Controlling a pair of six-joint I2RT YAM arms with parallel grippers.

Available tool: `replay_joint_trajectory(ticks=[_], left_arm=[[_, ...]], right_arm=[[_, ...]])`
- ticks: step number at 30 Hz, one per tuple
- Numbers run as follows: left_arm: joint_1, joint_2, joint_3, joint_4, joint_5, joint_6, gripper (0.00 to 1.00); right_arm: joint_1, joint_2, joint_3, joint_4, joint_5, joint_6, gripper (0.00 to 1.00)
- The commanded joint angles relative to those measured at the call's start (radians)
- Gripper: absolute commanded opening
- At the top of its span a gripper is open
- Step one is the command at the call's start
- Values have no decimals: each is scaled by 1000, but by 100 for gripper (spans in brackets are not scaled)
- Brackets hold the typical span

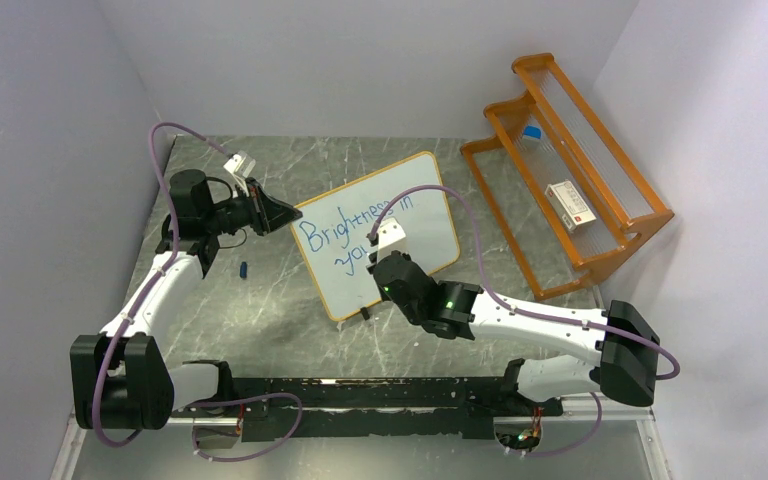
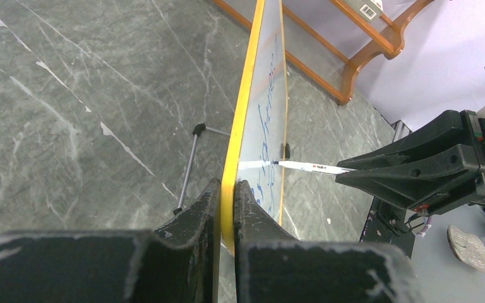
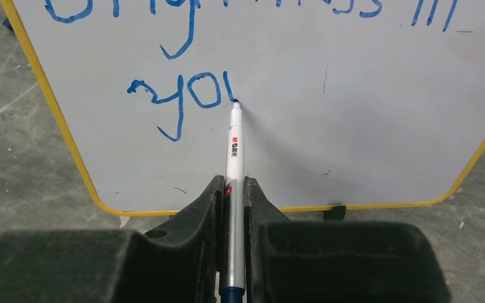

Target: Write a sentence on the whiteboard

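Observation:
The whiteboard (image 1: 415, 205) stands upright on the table, yellow-framed, with two small black feet. Blue lettering (image 1: 350, 222) on it reads "Brightness in" with "you" partly formed below. My left gripper (image 1: 288, 215) is shut on the board's left edge; in the left wrist view (image 2: 228, 189) its jaws clamp the yellow frame (image 2: 243, 95). My right gripper (image 1: 378, 262) is shut on a white marker (image 3: 233, 148). The marker tip touches the board (image 3: 366, 126) at the last stroke of "you" (image 3: 183, 95). The marker also shows in the left wrist view (image 2: 309, 167).
An orange wooden rack (image 1: 570, 165) stands at the back right, holding a small white box (image 1: 570, 205) and a blue-capped item (image 1: 531, 133). A small dark blue cap (image 1: 244, 269) lies on the table left of the board. Walls close in left, back and right.

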State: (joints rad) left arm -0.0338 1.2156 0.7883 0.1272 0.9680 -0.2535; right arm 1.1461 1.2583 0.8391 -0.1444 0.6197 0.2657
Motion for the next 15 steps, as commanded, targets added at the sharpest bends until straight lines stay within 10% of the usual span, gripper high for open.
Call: replay_joint_trajectory(ticks=[1, 15], left_arm=[[-23, 40, -32, -126, -71, 68, 5], [-23, 41, -31, -126, -71, 69, 5]], right_arm=[[-18, -11, -9, 0, 46, -8, 0], [-28, -11, 10, 52, 46, -31, 0]])
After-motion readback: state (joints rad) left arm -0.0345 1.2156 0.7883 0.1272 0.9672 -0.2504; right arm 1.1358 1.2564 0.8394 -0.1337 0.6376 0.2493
